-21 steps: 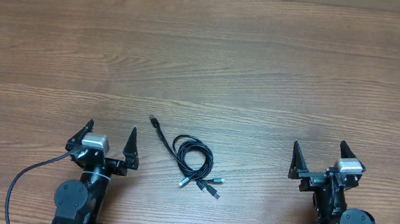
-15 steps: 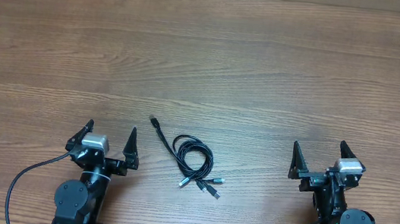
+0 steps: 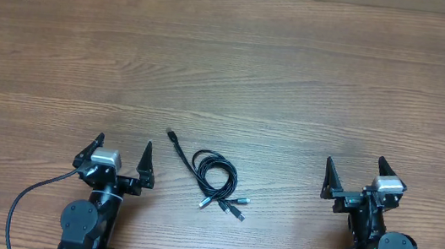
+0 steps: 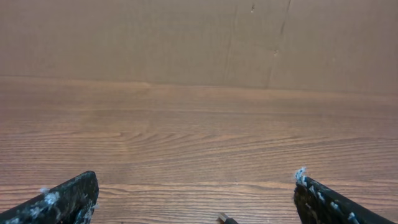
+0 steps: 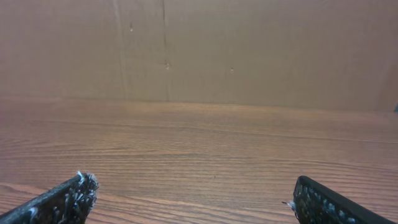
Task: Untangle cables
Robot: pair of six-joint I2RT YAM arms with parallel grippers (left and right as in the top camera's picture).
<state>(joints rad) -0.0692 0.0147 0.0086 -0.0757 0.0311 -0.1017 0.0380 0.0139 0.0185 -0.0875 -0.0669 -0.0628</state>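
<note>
Tangle of thin black cables [image 3: 214, 177] with silvery plug ends on wooden tabletop [image 3: 296, 82], near edge, between left hand [image 3: 123, 148] and right hand [image 3: 354, 168], both spread wide, empty. Risks: grabbing several loops together, tightening the knot; thin cord slipping free.

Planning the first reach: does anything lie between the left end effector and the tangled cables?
Nothing visible does. Only bare table separates the open left end effector from the cables, which lie to its right, untouched.
</note>
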